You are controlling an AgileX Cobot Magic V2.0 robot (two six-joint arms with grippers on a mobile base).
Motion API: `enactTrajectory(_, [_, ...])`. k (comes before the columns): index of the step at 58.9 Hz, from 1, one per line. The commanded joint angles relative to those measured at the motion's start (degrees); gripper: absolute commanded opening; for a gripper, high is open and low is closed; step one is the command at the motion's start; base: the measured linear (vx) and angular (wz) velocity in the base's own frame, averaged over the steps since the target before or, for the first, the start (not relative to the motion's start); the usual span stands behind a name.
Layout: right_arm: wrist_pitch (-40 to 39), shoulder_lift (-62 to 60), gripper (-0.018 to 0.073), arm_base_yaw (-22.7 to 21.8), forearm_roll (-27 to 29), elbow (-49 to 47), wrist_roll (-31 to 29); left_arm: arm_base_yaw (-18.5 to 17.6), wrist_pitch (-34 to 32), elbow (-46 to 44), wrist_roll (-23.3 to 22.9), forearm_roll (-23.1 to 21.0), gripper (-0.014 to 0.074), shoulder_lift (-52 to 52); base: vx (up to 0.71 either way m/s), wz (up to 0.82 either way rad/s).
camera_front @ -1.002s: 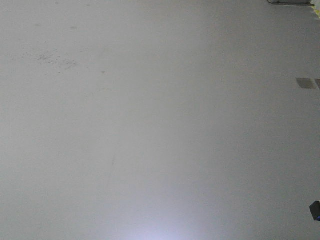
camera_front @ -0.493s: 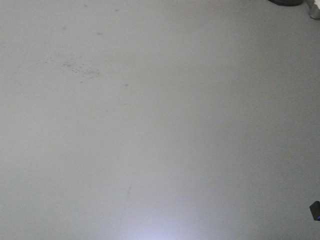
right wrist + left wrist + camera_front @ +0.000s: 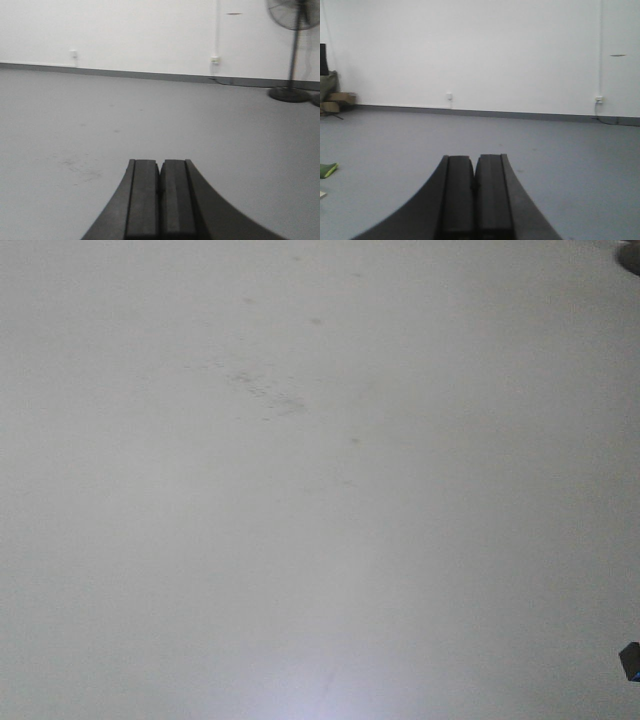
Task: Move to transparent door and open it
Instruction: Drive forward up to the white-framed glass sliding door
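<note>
Jaws on both arms are pressed together, empty. No door shows in any view, only floor point(image 3: 300, 560), a white wall point(image 3: 470, 50) and a fan point(image 3: 292, 15). I judge the approach is unfinished and the opening not begun.

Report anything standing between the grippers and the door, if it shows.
The door shows in no view. Straight ahead of the left gripper and right gripper lies bare floor up to a white wall; a fan stands far right.
</note>
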Motion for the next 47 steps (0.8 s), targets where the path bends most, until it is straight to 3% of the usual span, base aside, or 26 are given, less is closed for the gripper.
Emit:
enactTrajectory(1, [-4.8,-0.9,-0.0006,-0.3,0.0,0.2,-0.5,-0.2,-4.4,0.9,-0.4,-0.2,-0.0006,-0.9,0.35,0.64])
enactTrajectory(47, [-4.8,-0.9,-0.0006,-0.3,0.0,0.2,-0.5,-0.2,-4.4,0.9,-0.4,-0.2,-0.0006,-0.9,0.36,0.6])
